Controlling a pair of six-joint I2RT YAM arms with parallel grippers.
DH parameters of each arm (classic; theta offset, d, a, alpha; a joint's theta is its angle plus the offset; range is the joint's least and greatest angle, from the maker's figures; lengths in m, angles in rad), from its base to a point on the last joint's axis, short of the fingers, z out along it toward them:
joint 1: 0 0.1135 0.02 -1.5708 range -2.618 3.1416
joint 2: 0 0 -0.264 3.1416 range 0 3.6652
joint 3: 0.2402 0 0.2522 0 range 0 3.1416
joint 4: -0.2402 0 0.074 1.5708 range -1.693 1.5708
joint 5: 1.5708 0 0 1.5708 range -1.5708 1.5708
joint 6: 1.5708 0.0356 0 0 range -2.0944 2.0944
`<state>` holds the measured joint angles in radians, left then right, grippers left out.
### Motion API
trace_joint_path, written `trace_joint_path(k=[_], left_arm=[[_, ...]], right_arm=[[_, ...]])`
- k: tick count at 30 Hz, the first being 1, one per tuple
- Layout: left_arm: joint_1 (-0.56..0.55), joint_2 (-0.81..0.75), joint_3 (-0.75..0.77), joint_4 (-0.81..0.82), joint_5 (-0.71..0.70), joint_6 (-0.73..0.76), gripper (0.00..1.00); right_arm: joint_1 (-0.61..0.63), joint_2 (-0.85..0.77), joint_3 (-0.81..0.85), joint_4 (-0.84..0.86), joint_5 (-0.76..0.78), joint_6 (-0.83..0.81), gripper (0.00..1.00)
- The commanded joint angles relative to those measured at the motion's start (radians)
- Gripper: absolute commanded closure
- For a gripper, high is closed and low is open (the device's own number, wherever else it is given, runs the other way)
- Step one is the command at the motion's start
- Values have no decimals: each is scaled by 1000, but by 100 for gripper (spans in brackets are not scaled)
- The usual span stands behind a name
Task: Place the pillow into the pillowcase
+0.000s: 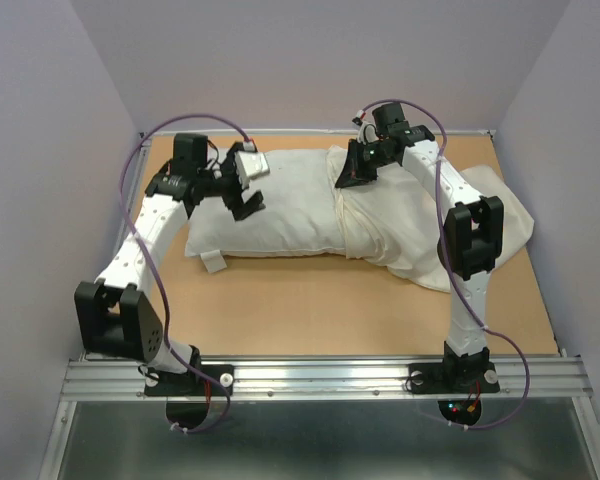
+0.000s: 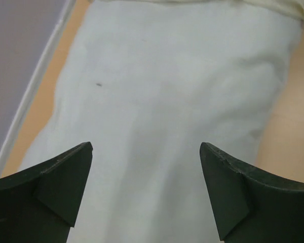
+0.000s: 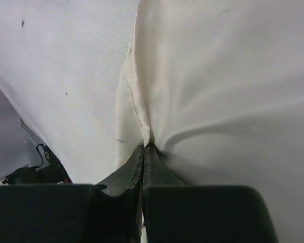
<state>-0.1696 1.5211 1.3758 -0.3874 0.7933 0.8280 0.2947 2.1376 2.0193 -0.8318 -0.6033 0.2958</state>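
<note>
The puffy greyish-white pillow lies across the back of the table, its right end inside the cream pillowcase, which trails off to the right. My left gripper hovers over the pillow's left end, open, with nothing between its fingers. In the left wrist view the left gripper frames bare pillow, and the pillowcase edge shows at the top. My right gripper is shut on the pillowcase's hemmed edge at the pillow's far side. In the right wrist view the right gripper pinches the hem, with the pillow to the left.
The brown tabletop is bounded by lavender walls at the back and sides and a metal rail at the front. A small white tag sticks out at the pillow's near left corner. The table's white left edge runs beside the pillow.
</note>
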Motion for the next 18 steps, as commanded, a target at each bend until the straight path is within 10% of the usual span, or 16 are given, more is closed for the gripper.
trace_joint_path(k=[1, 12, 18], left_arm=[[-105, -174, -315, -141, -147, 531, 1], [-387, -105, -707, 695, -403, 403, 1], [-435, -53, -575, 789, -356, 195, 95]], right_arm=[[12, -50, -28, 25, -10, -17, 99], [98, -47, 18, 28, -76, 8, 100], [124, -7, 119, 97, -145, 127, 99]])
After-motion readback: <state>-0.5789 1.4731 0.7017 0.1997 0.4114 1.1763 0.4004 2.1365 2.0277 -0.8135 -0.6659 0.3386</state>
